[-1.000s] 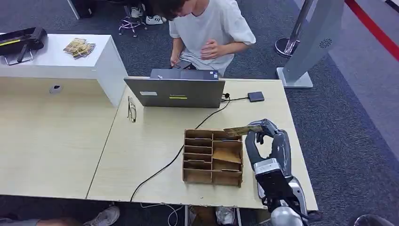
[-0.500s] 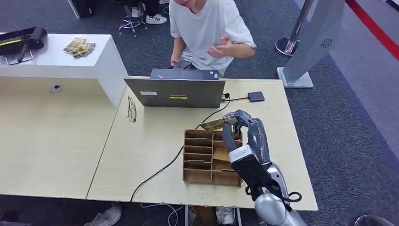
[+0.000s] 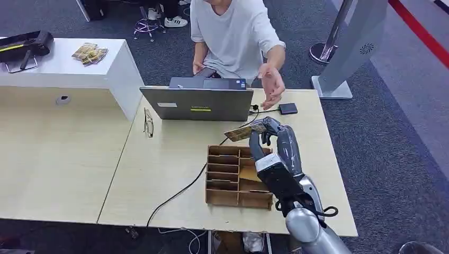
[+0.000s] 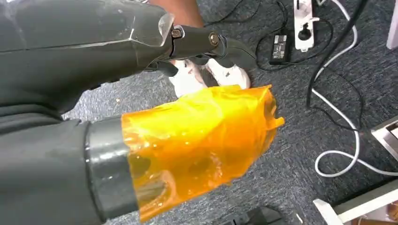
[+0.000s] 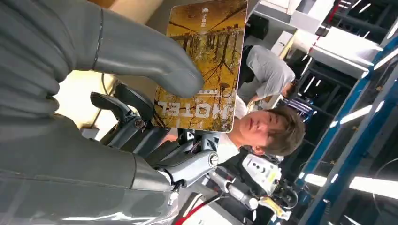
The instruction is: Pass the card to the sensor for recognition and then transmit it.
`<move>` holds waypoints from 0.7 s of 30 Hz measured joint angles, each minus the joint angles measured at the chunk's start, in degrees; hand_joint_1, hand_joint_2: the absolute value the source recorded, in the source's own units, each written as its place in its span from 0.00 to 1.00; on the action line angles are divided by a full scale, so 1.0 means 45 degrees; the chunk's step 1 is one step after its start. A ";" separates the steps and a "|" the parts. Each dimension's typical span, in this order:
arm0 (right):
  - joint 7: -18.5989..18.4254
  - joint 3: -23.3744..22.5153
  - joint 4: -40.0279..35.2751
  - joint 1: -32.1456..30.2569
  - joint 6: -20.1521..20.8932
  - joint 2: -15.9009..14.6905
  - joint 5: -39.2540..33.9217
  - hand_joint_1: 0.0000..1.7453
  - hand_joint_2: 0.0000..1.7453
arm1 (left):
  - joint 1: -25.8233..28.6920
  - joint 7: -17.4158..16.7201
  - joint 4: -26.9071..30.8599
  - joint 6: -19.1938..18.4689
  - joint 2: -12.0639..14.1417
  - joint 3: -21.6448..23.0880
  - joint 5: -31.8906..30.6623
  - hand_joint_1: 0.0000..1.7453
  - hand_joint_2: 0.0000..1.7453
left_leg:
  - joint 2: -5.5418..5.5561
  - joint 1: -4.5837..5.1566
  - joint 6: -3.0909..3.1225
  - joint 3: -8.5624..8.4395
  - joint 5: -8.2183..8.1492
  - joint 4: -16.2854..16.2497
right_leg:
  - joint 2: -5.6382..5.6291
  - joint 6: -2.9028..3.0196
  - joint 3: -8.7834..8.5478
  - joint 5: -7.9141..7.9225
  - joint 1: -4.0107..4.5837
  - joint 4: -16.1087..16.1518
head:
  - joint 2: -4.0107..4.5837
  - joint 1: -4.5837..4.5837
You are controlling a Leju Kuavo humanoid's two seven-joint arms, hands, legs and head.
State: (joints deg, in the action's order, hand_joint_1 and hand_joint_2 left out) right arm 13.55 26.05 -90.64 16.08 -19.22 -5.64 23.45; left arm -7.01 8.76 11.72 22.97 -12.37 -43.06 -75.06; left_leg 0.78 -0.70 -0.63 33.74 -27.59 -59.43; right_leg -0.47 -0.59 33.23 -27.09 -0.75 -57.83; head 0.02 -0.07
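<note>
Right hand [image 3: 267,138] is raised above the far edge of the wooden compartment box [image 3: 239,176], its thumb and fingers pinching a yellow hotel card [image 3: 244,132] held nearly upright, well short of the small black sensor [image 3: 288,108] on the table [image 3: 164,159]. A person's open hand [image 3: 271,84] hovers above the table's far edge, near the sensor. Left hand [image 4: 187,37]: fingers open.

Even, bright overhead light on the table [image 3: 159,159], shadows soft and short. The right wrist view catches glaring ceiling strip lights [image 5: 371,112] at three o'clock. The left hand [image 4: 141,140] looms blurred, out of focus.
</note>
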 joint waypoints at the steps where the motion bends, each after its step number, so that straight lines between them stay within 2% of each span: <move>1: -0.0010 0.0005 0.0035 0.0062 0.0099 0.0000 -0.0015 1.00 1.00 | 0.0002 -0.0015 0.0000 -0.0005 0.0005 0.0000 -0.0005 0.00 0.00 | 0.0000 0.0000 0.0000 0.0000 0.0000 0.0000 | 0.0000 0.0000 0.0000 0.0000 0.0000 0.0000 | 0.0000 -0.0005; 8: -0.0442 0.0082 0.0462 0.0851 0.0521 0.0000 0.0010 1.00 1.00 | -0.0032 0.0247 0.0000 -0.0015 0.0015 0.0000 0.0005 0.00 0.00 | 0.0002 0.0000 0.0000 0.0000 0.0000 0.0000 | 0.0002 0.0000 0.0001 0.0000 0.0000 0.0000 | 0.0000 0.0000; 12: -0.0442 0.0112 0.0520 0.0896 0.0521 0.0000 0.0010 1.00 1.00 | -0.0026 0.0481 0.0000 0.0000 0.0015 0.0000 0.0151 0.00 0.00 | 0.0001 0.0000 0.0000 0.0002 0.0000 0.0000 | 0.0001 0.0000 0.0001 0.0000 0.0000 0.0000 | 0.0000 0.0000; 21: -0.0423 0.0209 0.0656 0.0823 0.0657 0.0000 -0.0263 1.00 1.00 | -0.0001 0.0437 0.0000 0.0009 0.0024 0.0000 0.0121 0.00 0.00 | 0.0001 0.0000 0.0000 0.0003 -0.0001 0.0001 | 0.0001 0.0000 0.0003 -0.0001 0.0000 0.0000 | 0.0000 0.0000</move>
State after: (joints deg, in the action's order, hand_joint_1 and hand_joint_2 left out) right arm 11.65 26.99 -87.69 19.79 -16.26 -5.64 22.27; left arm -7.01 10.73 11.72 23.02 -12.26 -43.06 -74.51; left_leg 0.79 -0.70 -0.63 33.75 -27.59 -59.43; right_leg -0.47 -0.59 33.24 -27.09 -0.75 -57.83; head 0.02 -0.07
